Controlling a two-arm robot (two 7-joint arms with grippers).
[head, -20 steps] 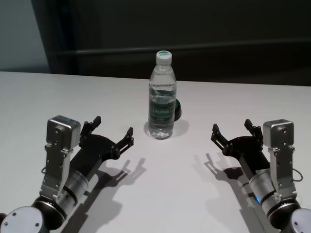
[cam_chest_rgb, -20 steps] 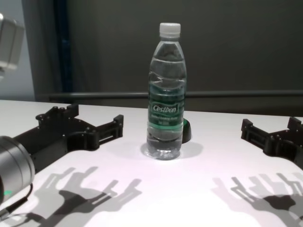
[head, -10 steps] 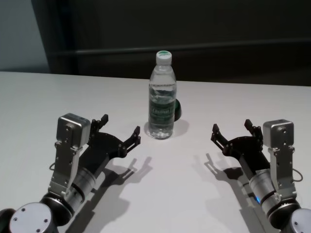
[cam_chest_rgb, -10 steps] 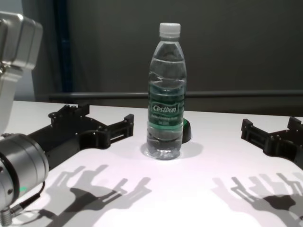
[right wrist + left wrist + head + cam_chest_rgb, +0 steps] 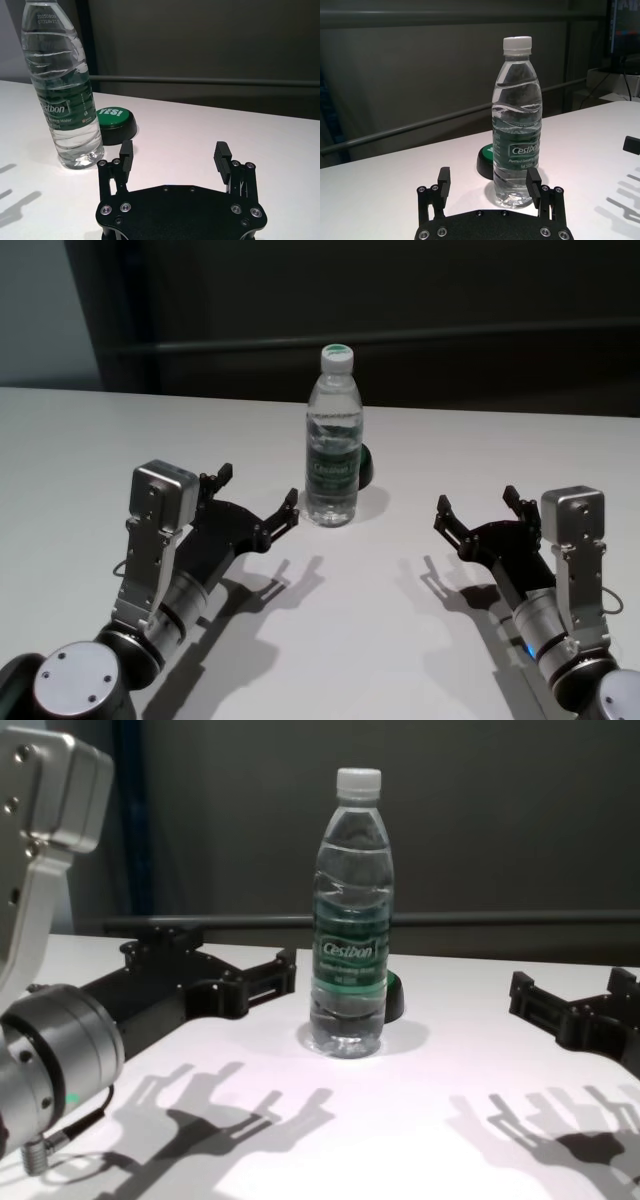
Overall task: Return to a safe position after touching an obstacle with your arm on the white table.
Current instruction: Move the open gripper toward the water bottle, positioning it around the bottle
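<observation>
Clear plastic, the bottle (image 5: pixel 333 436) stands upright mid-way across the white table (image 5: pixel 380 640), a green puck (image 5: pixel 365 468) just behind it on its right. The left gripper (image 5: pixel 258 500) hangs low just left of the bottle, fingers spread and empty, its right fingertip (image 5: pixel 291 502) close to the bottle's base; touching or not, I cannot tell. The right gripper (image 5: pixel 478 508) sits well apart at near right, fingers spread, empty.
</observation>
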